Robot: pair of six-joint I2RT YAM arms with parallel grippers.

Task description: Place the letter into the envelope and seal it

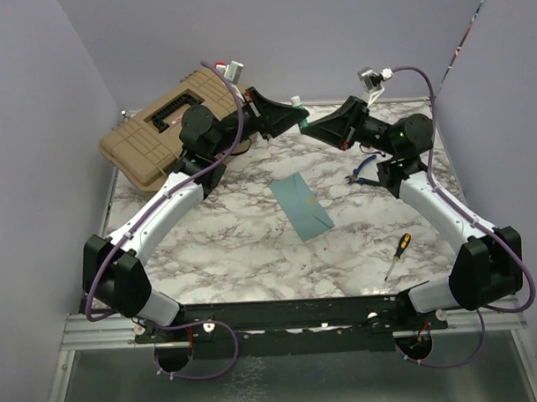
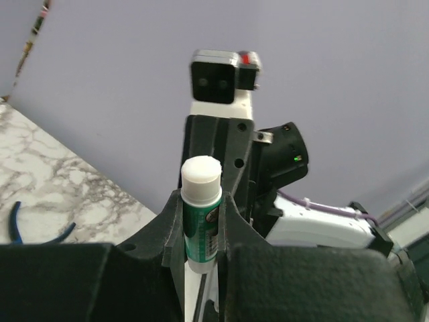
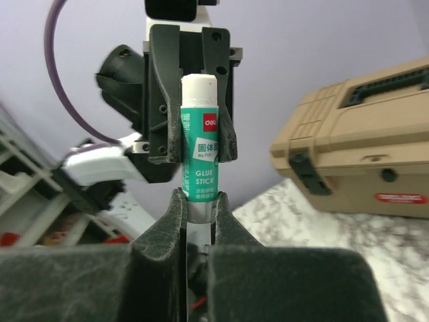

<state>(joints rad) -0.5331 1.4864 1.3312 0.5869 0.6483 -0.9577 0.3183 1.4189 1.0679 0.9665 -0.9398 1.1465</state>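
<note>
Left gripper [image 2: 201, 208] and right gripper [image 3: 199, 201] jaws are both clamping the glue stick [image 3: 198, 147], upper centre. Envelope [image 1: 301, 206] is lying flat mid-frame on the worktop [image 1: 217, 247]: light, floppy, likely sliding, so pin the body, take the flap edge.

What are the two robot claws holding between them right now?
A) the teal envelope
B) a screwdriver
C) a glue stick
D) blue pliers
C: the left claw and the right claw each pinch one end of the green-labelled, white-capped glue stick.
</note>
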